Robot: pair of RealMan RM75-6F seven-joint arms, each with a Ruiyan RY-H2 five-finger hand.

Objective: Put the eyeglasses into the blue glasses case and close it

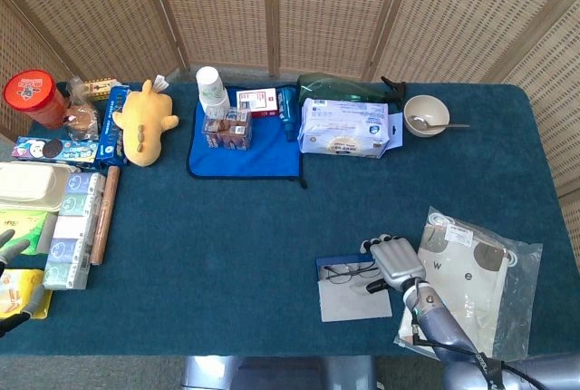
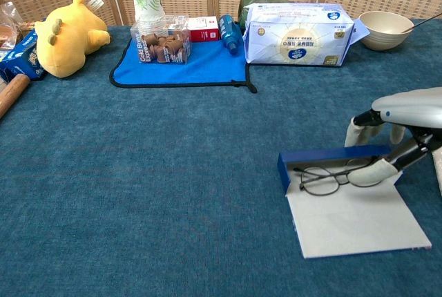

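Right now my right hand [image 2: 404, 135] reaches over the open blue glasses case [image 2: 345, 200] with its pale grey inner flap spread flat on the teal tablecloth [image 2: 173, 173]. Its thumb is over the thin black wire-framed eyeglasses [image 2: 324, 176], which lie just inside the case against its raised blue wall. My left hand [image 1: 11, 281] shows only at the table's left edge beside the snack packets [image 1: 18, 227]; it is open and empty.
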